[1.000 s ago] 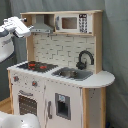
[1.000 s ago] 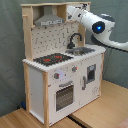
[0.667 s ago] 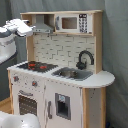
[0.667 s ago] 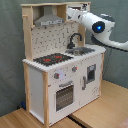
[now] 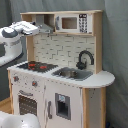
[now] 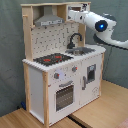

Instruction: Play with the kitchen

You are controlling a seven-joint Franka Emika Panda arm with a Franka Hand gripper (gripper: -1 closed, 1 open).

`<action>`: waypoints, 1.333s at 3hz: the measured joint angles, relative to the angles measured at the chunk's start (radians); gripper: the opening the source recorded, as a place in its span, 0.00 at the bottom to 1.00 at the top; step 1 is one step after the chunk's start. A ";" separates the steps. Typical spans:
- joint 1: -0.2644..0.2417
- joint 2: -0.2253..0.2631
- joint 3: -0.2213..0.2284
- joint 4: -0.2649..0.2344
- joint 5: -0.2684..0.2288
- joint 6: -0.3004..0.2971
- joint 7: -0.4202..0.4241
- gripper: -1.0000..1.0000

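We see the kitchen (image 5: 60, 75) standing upright on a wooden floor (image 6: 100, 107) before a grey curtain (image 5: 115, 45), its red-ringed hob (image 5: 35, 65) and sink (image 5: 71, 73) side by side on the counter (image 5: 102, 78), the black faucet (image 5: 84, 59) behind the sink. The grey hood (image 6: 49, 19) hangs above the hob, and the microwave (image 5: 72, 23) sits on the upper shelf beside it.

The arm (image 6: 102, 25) reaches in at shelf height. Over the last second we judge it has eased slightly further toward the upper shelf: in the second exterior view, the pincer (image 6: 76, 13) now appears at the microwave's corner, but is still well short of it. Its fingers are spread.

That suggests the play now centres on the microwave, perhaps its door, while oven (image 6: 64, 95), knobs (image 6: 56, 76) and hob appear untouched.
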 joint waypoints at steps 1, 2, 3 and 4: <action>0.001 0.004 -0.015 -0.059 0.000 0.068 -0.081 1.00; 0.001 0.010 -0.017 -0.111 0.000 0.129 -0.149 1.00; -0.001 0.030 -0.025 -0.148 0.000 0.182 -0.237 1.00; -0.007 0.080 -0.036 -0.152 0.000 0.213 -0.320 1.00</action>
